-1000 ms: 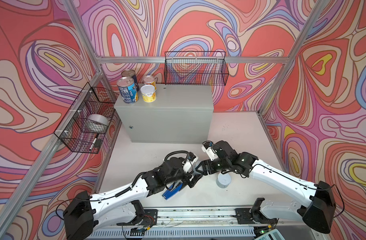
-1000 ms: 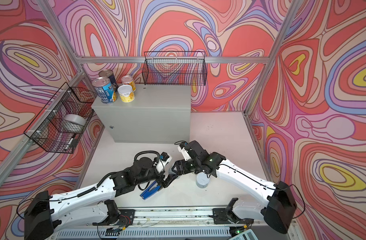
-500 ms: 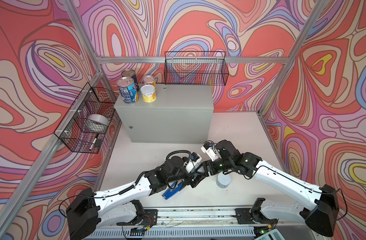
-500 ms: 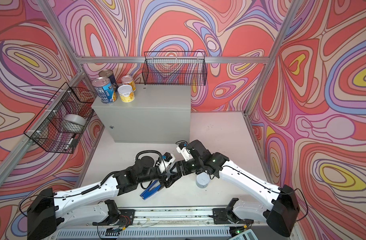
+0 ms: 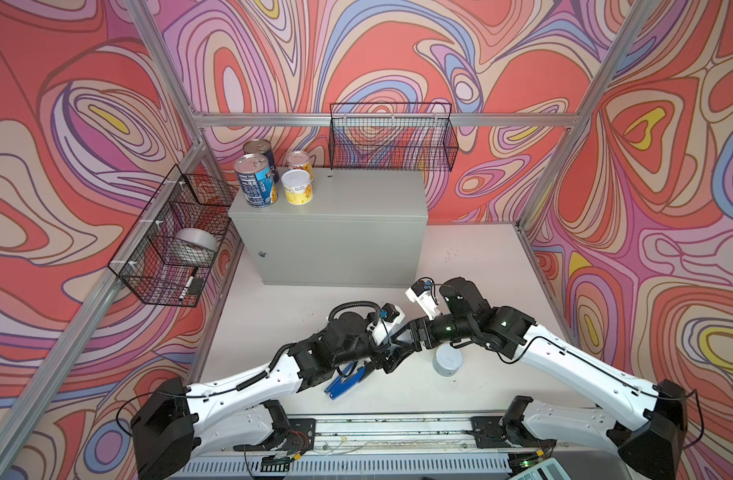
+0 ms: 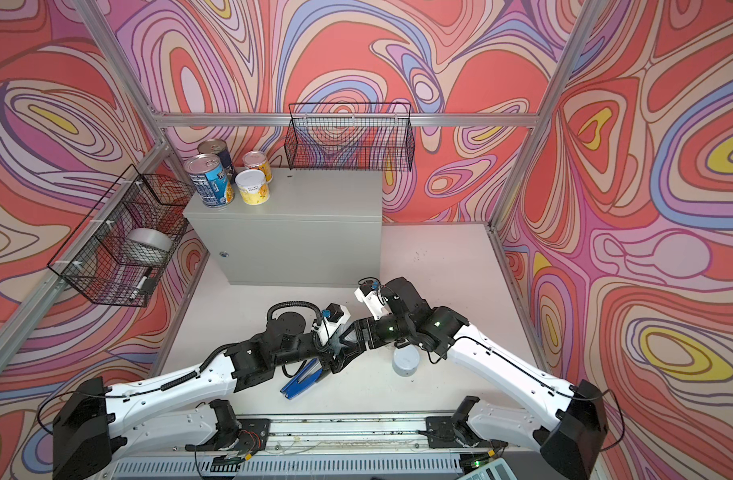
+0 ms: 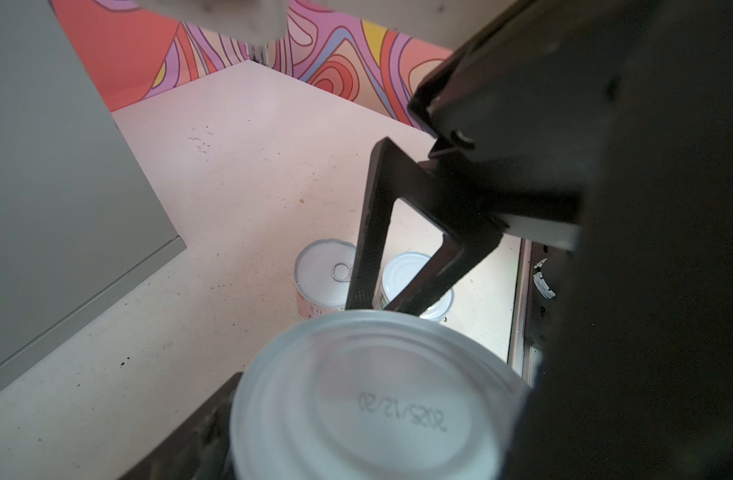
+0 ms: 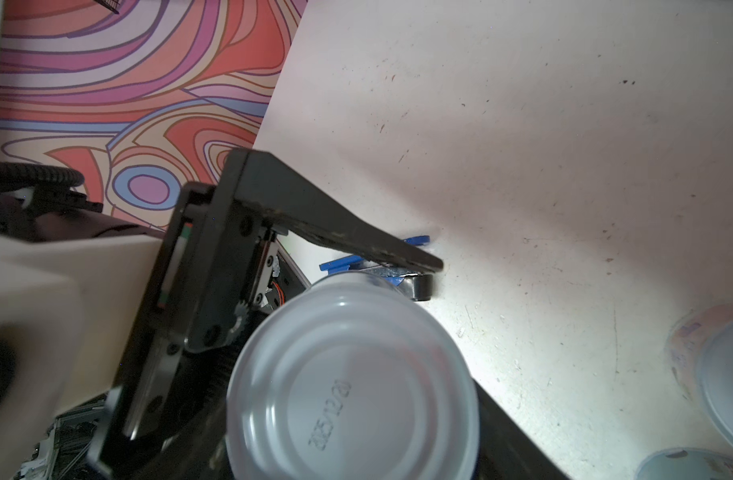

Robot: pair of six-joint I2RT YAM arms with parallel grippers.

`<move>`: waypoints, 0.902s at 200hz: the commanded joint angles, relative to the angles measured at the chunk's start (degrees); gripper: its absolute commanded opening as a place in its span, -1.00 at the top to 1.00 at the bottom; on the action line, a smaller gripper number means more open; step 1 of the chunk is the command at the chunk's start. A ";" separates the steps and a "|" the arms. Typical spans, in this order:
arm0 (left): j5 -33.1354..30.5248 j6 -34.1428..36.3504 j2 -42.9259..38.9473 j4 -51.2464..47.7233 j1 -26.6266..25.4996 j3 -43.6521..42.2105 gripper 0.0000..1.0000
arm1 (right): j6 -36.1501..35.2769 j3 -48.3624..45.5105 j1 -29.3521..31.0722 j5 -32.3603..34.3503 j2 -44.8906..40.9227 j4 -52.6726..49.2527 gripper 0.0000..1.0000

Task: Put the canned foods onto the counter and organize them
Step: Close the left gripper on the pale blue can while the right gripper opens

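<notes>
The held can (image 8: 352, 386) hangs in the air at the lower centre of both top views, hidden there where the two arms meet. The wrist views show it close up: a short tin with a plain white ribbed end that bears a printed date, its label out of sight. The right gripper (image 5: 404, 337) pinches it. The left gripper (image 5: 389, 357) has its jaws on either side of the same tin, but I cannot tell whether they press on it yet. This reads as a hand-over from right to left, not yet finished.

Four tins stand upright on the counter (image 5: 356, 195), bunched at the upper left corner of its top. The front blue can (image 5: 256, 183) and the back blue can (image 5: 261, 150) are tall with silver tops. The small orange can (image 5: 300, 161) and the white-lidded yellow can (image 5: 297, 188) stand just beside them. The remainder of the top is bare.

Two short table cans (image 7: 323, 282) with white lids stand side by side on the table (image 5: 273, 316). A top view shows only one of these table cans (image 5: 448, 360), just below the right arm. By my count four are placed, one is in the air and two wait. A blue stapler (image 5: 342, 381) lies under the left arm.
</notes>
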 commanded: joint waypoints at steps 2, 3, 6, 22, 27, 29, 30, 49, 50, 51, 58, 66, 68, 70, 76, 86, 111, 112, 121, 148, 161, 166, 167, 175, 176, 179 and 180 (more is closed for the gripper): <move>-1.28 0.76 -2.15 3.20 -0.24 -1.35 -0.79 | 0.66 -0.77 -0.46 -1.44 -1.18 3.00 -0.06; -1.31 0.81 -2.22 3.23 -0.24 -1.39 -0.79 | 0.60 -0.84 -0.48 -1.36 -1.20 2.96 -0.06; -1.44 0.81 -2.35 3.25 -0.24 -1.49 -0.79 | 0.65 -0.90 -0.61 -1.29 -1.22 2.90 -0.06; -1.75 0.87 -3.03 3.34 -0.25 -1.94 -0.77 | 0.80 -1.25 -1.14 -1.31 -1.66 3.08 -0.06; -1.79 0.93 -3.08 3.34 -0.27 -2.08 -0.77 | 0.75 -1.34 -1.34 -1.34 -1.82 2.99 -0.06; -1.88 0.92 -3.15 3.34 -0.25 -2.12 -0.78 | 0.79 -1.34 -1.37 -1.43 -1.88 3.04 -0.06; -1.96 0.89 -3.21 3.34 -0.24 -2.17 -0.78 | 0.80 -1.30 -1.38 -1.44 -1.90 3.02 -0.06; -1.78 0.86 -3.27 3.34 -0.25 -2.31 -0.76 | 1.12 -1.48 -1.82 -1.80 -2.35 3.25 -0.06; -1.82 0.86 -3.31 3.34 -0.24 -2.31 -0.76 | 1.05 -1.45 -1.91 -1.80 -2.36 3.26 -0.06; -1.84 0.81 -3.29 3.34 -0.24 -2.31 -0.76 | 1.10 -1.49 -1.95 -1.89 -2.36 3.26 -0.06; -1.73 0.84 -3.24 3.34 -0.29 -2.33 -0.76 | 1.27 -1.52 -1.99 -2.07 -2.54 3.48 -0.06; -1.68 0.88 -3.08 3.34 -0.25 -2.32 -0.76 | 1.45 -1.61 -2.00 -2.21 -2.80 3.57 -0.06; -1.68 0.89 -3.09 3.34 -0.24 -2.31 -0.76 | 1.49 -1.56 -2.11 -2.28 -2.87 3.65 -0.06; -1.68 0.91 -3.04 3.34 -0.24 -2.35 -0.76 | 1.55 -1.60 -2.14 -2.32 -2.93 3.76 -0.06; -1.75 0.89 -2.92 3.34 -0.24 -2.32 -0.76 | 1.60 -1.69 -2.24 -2.54 -3.13 3.85 -0.06; -1.56 0.96 -2.74 3.34 -0.26 -2.25 -0.77 | 1.89 -1.76 -2.39 -2.78 -3.49 4.17 -0.06; -1.60 1.07 -2.17 3.41 -0.24 -2.23 -0.84 | 2.31 -1.85 -2.78 -3.75 -3.95 4.56 -0.06; -1.60 1.05 -2.10 3.42 -0.24 -2.22 -0.84 | 2.35 -1.86 -2.79 -3.74 -3.99 4.57 -0.06; -1.53 1.21 -2.03 3.35 -0.27 -2.22 -0.83 | 2.33 -1.94 -2.95 -3.94 -4.13 4.60 -0.06; -1.27 1.61 -1.87 3.17 -0.31 -2.22 -0.79 | 2.59 -2.14 -3.40 -4.85 -4.39 4.98 -0.06; -1.03 1.79 -1.87 3.24 -0.24 -2.30 -0.77 | 2.81 -2.30 -3.57 -5.10 -4.42 5.28 -0.06; -0.96 1.78 -1.86 3.30 -0.26 -2.31 -0.74 | 2.90 -2.38 -3.58 -5.15 -4.39 5.33 -0.06; -0.97 1.80 -1.82 3.32 -0.29 -2.31 -0.73 | 2.82 -2.39 -3.58 -5.15 -4.39 5.35 -0.06; -0.72 1.96 -1.80 3.47 -0.25 -2.31 -0.68 | 2.88 -2.35 -3.66 -5.46 -4.30 5.41 -0.06; -0.67 1.98 -1.78 3.50 -0.29 -2.31 -0.68 | 2.90 -2.37 -3.66 -5.48 -4.30 5.44 -0.06; -0.59 2.02 -1.84 3.58 -0.27 -2.31 -0.66 | 2.86 -2.40 -3.67 -5.52 -4.30 5.51 -0.06; -0.56 2.05 -1.85 3.60 -0.25 -2.31 -0.65 | 2.93 -2.40 -3.67 -5.55 -4.30 5.48 -0.06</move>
